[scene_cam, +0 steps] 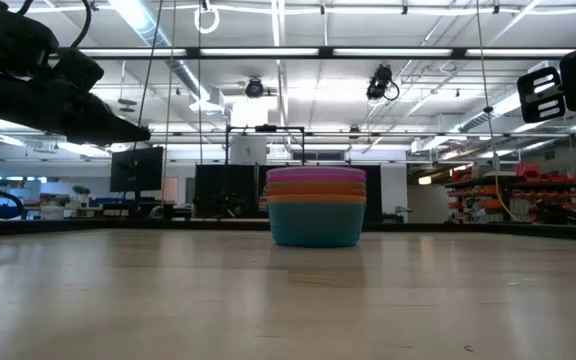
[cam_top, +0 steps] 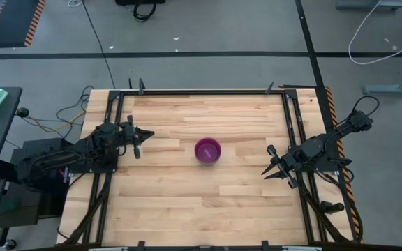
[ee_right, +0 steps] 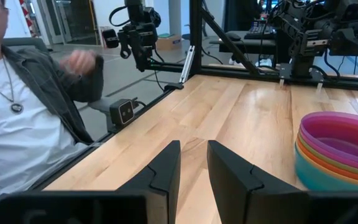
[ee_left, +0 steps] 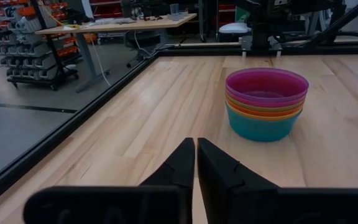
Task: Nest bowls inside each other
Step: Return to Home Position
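High view: the left hand (cam_top: pixel 147 134), pinched together and empty, and the right hand (cam_top: pixel 271 167), slightly parted and empty, sit at opposite worktop (cam_top: pixel 187 209) sides, well apart from the bowls (cam_top: pixel 207 150) — one nested stack mid-worktop, purple uppermost — so nesting seems finished.

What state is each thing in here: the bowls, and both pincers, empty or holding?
Bowl stack: upright at the middle of the table, all nested, untouched.
Purple bowl: topmost, empty.
Blue bowl: bottom, resting on the table.
Left pincer: shut, empty, apart from the stack on its left.
Right pincer: slightly open, empty, apart from the stack on its right.
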Motion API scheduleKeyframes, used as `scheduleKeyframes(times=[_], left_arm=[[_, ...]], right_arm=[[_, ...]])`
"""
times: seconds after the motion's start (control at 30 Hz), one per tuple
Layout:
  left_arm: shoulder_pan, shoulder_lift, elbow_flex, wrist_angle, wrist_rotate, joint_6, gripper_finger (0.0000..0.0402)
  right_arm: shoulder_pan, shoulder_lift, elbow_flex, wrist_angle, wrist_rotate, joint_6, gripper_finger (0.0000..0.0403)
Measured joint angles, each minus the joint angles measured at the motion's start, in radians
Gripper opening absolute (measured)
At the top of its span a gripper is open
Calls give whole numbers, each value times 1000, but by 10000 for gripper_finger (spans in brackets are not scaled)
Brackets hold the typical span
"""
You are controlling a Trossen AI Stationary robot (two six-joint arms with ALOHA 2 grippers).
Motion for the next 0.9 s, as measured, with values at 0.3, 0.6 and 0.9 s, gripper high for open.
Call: scheduleKeyframes(times=[0.3, 0.6, 0.9], left_arm=[[0, 0, 0, 1, 0, 0, 36], [0, 0, 0, 2, -1, 0, 25], [0, 0, 0, 2, -2, 0, 35]], right_arm=[[0, 0, 0, 0, 0, 0, 88], [0, 0, 0, 0, 0, 0, 88], [0, 0, 0, 0, 0, 0, 88]])
